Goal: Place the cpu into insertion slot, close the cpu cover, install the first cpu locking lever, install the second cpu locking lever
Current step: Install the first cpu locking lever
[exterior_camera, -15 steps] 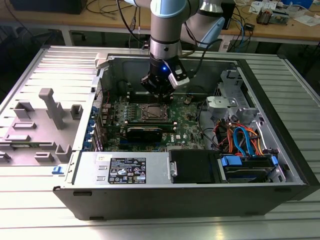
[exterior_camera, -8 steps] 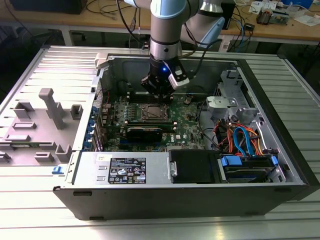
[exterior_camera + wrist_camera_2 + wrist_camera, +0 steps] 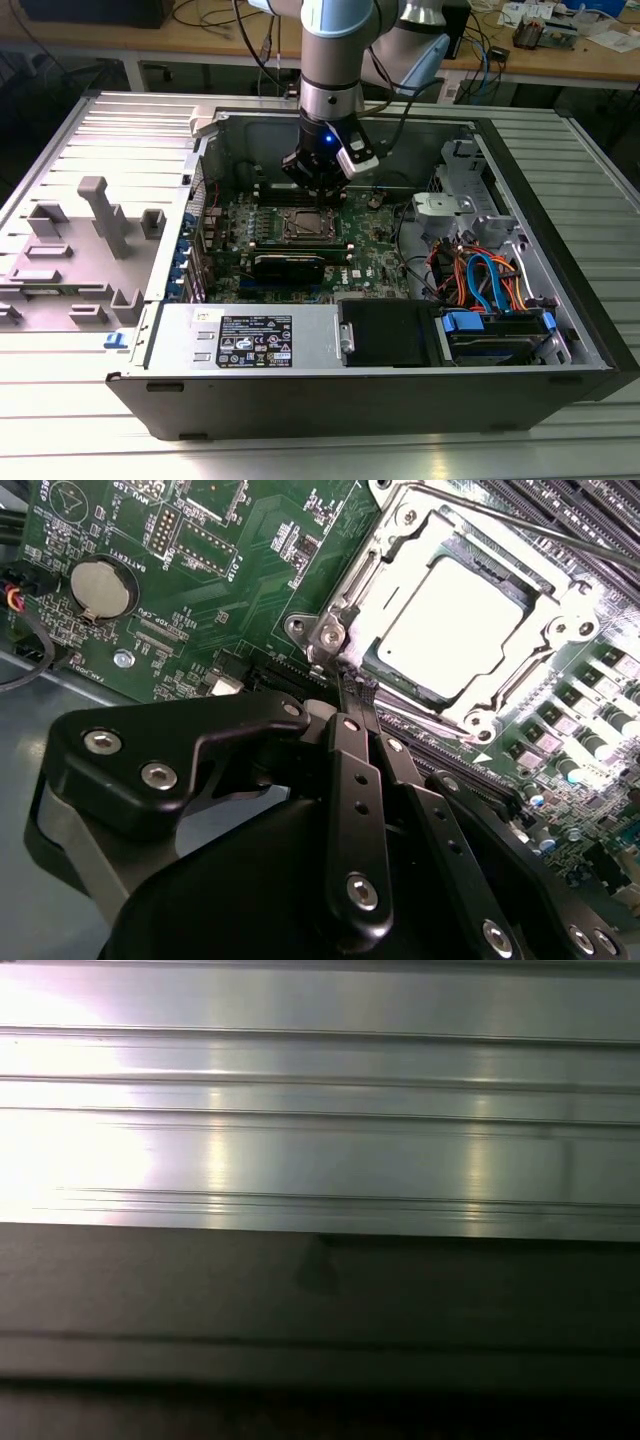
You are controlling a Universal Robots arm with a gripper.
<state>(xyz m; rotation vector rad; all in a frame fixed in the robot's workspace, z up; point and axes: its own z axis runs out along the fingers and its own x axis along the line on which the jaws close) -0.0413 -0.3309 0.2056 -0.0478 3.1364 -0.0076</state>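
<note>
My black gripper (image 3: pixel 352 695) hangs just beside the insertion slot (image 3: pixel 462 630), the square dark-rimmed socket on the green circuit board (image 3: pixel 250 540), w/ fingers pressed together, pinching nothing, tips at the slot's corner screw. The cpu (image 3: pixel 450 615), a small flat square silver-grey chip, sits in the slot, and the cpu cover (image 3: pixel 400 555), a thin silver-grey metal frame plate, lies down around it. A thin metal lever rod (image 3: pixel 520 525) crosses the slot's far edge. Second wrist view also gives a round silver coin battery (image 3: pixel 98 588), well apart from the slot. Exterior view has my gripper (image 3: pixel 322 190) over the slot (image 3: pixel 305 224) inside the open grey computer case (image 3: pixel 300 340). First wrist view gives ribbed aluminium (image 3: pixel 320 1110).
</note>
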